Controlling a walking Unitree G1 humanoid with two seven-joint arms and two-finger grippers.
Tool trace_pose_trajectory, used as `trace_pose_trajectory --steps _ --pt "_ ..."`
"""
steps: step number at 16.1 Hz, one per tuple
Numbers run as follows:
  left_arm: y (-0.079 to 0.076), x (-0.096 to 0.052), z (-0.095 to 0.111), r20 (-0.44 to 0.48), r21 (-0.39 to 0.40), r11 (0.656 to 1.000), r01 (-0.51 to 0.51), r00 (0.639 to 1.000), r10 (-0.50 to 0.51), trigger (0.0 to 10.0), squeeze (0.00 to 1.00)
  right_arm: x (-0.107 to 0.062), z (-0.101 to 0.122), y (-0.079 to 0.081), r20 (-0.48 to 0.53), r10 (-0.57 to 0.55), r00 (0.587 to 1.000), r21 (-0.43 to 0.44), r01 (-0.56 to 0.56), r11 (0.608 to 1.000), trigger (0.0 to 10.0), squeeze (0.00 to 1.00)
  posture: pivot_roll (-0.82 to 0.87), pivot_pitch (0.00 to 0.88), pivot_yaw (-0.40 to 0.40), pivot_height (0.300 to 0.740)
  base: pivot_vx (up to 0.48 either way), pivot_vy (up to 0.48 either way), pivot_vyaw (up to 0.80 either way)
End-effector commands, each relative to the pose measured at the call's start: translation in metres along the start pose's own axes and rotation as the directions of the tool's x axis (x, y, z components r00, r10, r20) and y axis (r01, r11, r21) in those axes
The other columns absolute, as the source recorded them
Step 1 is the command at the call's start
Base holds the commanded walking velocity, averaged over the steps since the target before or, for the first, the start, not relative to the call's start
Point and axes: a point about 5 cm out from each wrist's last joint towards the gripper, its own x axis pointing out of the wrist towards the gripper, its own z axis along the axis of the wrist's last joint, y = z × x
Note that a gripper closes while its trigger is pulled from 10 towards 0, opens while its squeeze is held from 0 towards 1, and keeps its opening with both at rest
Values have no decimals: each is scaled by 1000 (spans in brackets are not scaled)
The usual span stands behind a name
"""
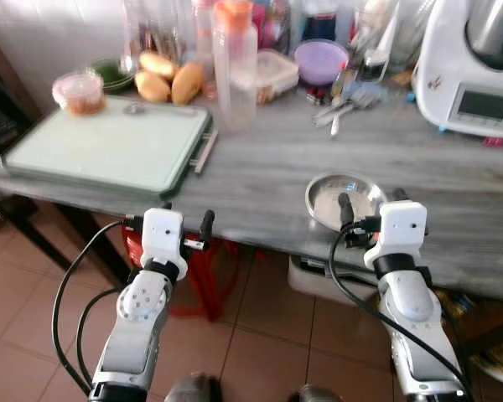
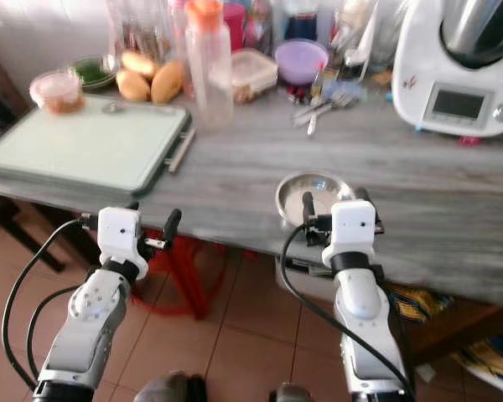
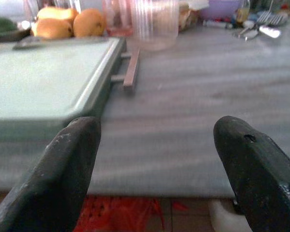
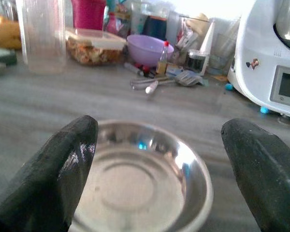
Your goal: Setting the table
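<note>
The step in hand looks like a move back from the bench: the right end effector (image 1: 369,203) sits at the near edge of the grey bench (image 1: 260,180), its two black fingers (image 4: 63,164) spread wide on either side of a shallow steel bowl (image 1: 345,198), not touching it as far as the right wrist view shows. The bowl is empty and rests near the bench's front edge, well apart from the pale green cutting board (image 1: 109,149) to the robot's left and the white kitchen machine (image 1: 474,63) at the back right. The left end effector (image 1: 187,219) is also spread, held just before the bench edge beside the cutting board's corner, pinching nothing. The next move probably takes the robot further back from the bench with the right gripper empty, leaving the bowl where it is; steel is slick, so a shallow bite could slip.
</note>
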Motion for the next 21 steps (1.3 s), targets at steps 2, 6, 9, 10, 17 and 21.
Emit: trace_pose_trajectory --steps 2,6,9,10,17,21 --pt "2 0 -1 -10 18 1000 -8 1000 8 10000 0 -1 4 -1 18 -6 1000 13 6 1000 10000 0 -43 0 39 740 -345 0 0" --pt "4 1 -1 -11 21 1000 -10 1000 10 10000 0 2 3 2 3 -23 1000 78 22 997 10000 0 -42 0 40 740 -343 0 0" --pt "3 1 -1 -11 24 1000 -5 1000 5 10000 0 4 -6 -4 -65 -89 994 81 94 992 10000 0 -43 0 45 740 -342 0 0" --pt "3 1 -1 -12 25 1000 -6 1000 7 10000 0 4 -8 -3 -73 -65 995 139 75 987 10000 0 -42 0 45 740 -326 0 0" --pt "2 0 -4 -20 11 1000 -3 1000 4 10000 0 -4 -16 1 -113 -79 990 114 92 989 10000 0 -42 0 42 740 -216 0 0" --pt "0 3 -1 -2 4 1000 13 1000 -13 10000 0 4 -14 -3 -114 -86 990 157 104 982 10000 0 -46 0 44 740 0 0 -195"
